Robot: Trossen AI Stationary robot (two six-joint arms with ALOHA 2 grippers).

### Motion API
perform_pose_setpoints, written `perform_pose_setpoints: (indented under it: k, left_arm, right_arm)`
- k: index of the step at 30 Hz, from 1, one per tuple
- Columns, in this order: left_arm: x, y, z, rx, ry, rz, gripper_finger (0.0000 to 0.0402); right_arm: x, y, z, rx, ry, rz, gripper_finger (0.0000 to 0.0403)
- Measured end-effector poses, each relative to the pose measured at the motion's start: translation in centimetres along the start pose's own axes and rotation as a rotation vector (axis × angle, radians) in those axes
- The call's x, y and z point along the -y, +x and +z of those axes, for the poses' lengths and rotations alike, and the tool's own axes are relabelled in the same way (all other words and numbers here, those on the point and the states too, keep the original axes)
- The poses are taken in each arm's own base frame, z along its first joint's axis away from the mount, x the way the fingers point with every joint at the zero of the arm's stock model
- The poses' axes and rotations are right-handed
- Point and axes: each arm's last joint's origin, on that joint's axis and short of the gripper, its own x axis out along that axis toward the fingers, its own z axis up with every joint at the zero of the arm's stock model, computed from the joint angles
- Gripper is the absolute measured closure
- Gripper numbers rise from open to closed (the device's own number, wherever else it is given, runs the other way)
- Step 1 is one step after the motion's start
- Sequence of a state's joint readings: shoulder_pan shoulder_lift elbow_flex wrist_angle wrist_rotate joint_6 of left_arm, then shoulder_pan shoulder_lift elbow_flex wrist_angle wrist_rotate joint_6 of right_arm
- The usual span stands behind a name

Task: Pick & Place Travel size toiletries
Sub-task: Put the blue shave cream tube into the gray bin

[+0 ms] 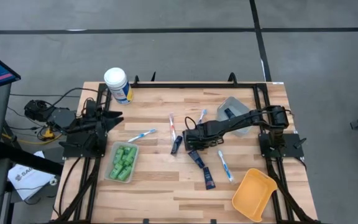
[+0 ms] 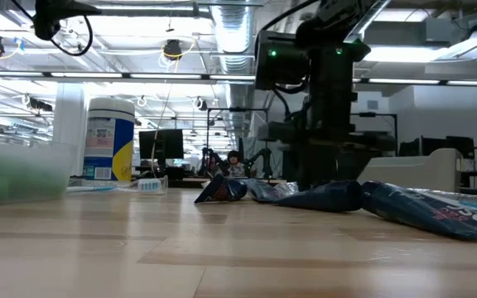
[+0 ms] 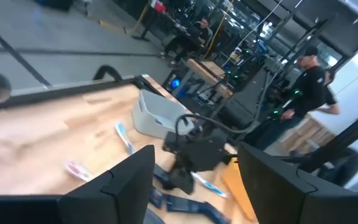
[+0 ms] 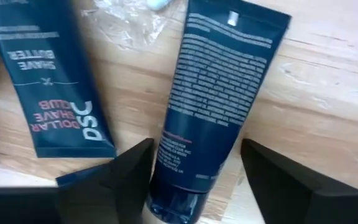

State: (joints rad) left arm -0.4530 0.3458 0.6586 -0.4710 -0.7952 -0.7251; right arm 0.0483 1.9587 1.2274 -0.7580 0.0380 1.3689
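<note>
Your right gripper (image 4: 194,180) hangs low over the middle of the table (image 1: 160,186) with its fingers (image 4: 126,171) spread wide and nothing gripped yet. A dark navy tube (image 4: 219,93) lies flat on the wood, its cap end reaching into the gap between the two fingers, closer to one of them than the other, and its back panel of small print faces up. A second navy tube (image 4: 51,81) lies just beside it, outside the jaws — its front reads "Dollar Shave Club Shave Butter". A scrap of clear wrapping (image 4: 135,25) sits beyond both tubes.

From above, further navy tubes (image 1: 209,179) lie just past the right gripper toward the near edge, with slim toothbrushes (image 1: 225,167) scattered around it. A grey bin (image 1: 234,109) lies under the right arm, and a yellow bin (image 1: 253,193) stands at the near right corner.

Your left gripper (image 3: 194,180) waits well apart at the table's left edge, its jaws also wide and holding nothing. Near it, a clear tray (image 1: 112,175) holds the bright green small bottles (image 1: 123,162), and a white-lidded canister (image 1: 117,84) stands at the far left corner.

The surface is pale butcher-block wood inside a black frame. Beyond it, a grey floor and an open workshop with other benches — a person in dark clothes (image 3: 306,81) stands behind the table
</note>
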Motion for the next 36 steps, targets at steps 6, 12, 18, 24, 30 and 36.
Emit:
perform_pose_setpoints:
  k: [6,12,18,24,30,36]
  left_arm:
    - [-0.1,0.0,0.0,0.01,0.167,0.015,0.0226]
    - [-1.6,0.5,-2.6,-0.02,0.187,0.039,0.0299]
    - [-4.4,1.1,-6.6,-0.064,0.097,0.054,0.0369]
    - [-5.8,1.1,-8.2,-0.048,0.06,0.029,0.0398]
    - [-6.9,1.2,-9.7,-0.048,0.059,0.028,0.0399]
    - [-7.5,1.6,-11.0,-0.049,0.04,0.025,0.0398]
  right_arm:
    - [0.4,-0.3,0.1,-0.008,-0.024,-0.017,0.0255]
    - [0.3,-0.3,0.0,-0.034,-0.064,-0.011,0.0306]
    - [0.6,-0.8,-0.1,-0.068,-0.086,-0.007,0.0298]
    - [1.3,-4.0,0.5,-0.014,-0.106,0.051,0.0307]
    - [3.3,-8.9,1.7,0.093,-0.099,0.119,0.0308]
    - [7.5,-12.8,4.0,0.204,-0.038,0.034,0.0309]
